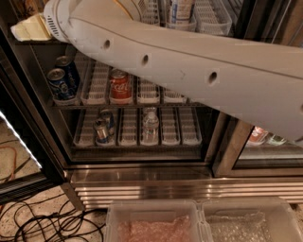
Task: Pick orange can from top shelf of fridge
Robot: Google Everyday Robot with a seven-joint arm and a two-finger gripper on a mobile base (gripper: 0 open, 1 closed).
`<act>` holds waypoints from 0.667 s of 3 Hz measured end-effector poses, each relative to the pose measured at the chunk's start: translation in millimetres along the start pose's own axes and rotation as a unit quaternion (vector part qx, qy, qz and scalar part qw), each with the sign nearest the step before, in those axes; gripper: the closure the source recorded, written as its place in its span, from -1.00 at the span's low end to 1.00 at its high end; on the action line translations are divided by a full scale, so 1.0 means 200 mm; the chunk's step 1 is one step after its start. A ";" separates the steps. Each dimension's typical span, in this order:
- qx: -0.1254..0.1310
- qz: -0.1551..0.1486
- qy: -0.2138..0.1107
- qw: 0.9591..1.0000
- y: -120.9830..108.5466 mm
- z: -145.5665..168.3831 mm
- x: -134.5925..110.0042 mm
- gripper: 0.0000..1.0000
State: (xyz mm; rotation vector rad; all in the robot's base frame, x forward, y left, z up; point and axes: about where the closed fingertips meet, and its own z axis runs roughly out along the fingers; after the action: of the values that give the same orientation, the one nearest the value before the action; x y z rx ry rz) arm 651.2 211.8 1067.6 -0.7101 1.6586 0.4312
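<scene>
The fridge [142, 176] stands open in front of me, with wire racks and white slotted trays. My white arm [199, 71] crosses it from the right to the upper left. My gripper [28, 29], cream-coloured, is at the far upper left by the fridge's left frame, at the height of the top shelf [210, 16]. A white and blue container [182, 12] stands in a tray on that shelf. The orange can is not in view; the arm hides much of the upper racks.
A red cola can [120, 86] and two blue cans [61, 81] stand on the middle rack. Two cans [102, 127] and a water bottle [150, 124] stand on the lower rack. Two plastic bins [156, 220] sit below. Cables [47, 222] lie on the floor at the left.
</scene>
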 end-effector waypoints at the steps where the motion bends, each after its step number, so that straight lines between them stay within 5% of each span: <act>1: 0.006 -0.015 -0.031 0.999 -0.05 0.08 -0.07 -1.00; 2: 0.009 -0.021 -0.048 0.999 -0.07 0.15 -0.11 -1.00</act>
State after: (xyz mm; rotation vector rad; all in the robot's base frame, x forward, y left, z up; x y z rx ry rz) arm 684.1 224.6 1084.0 -0.6991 1.5529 0.4125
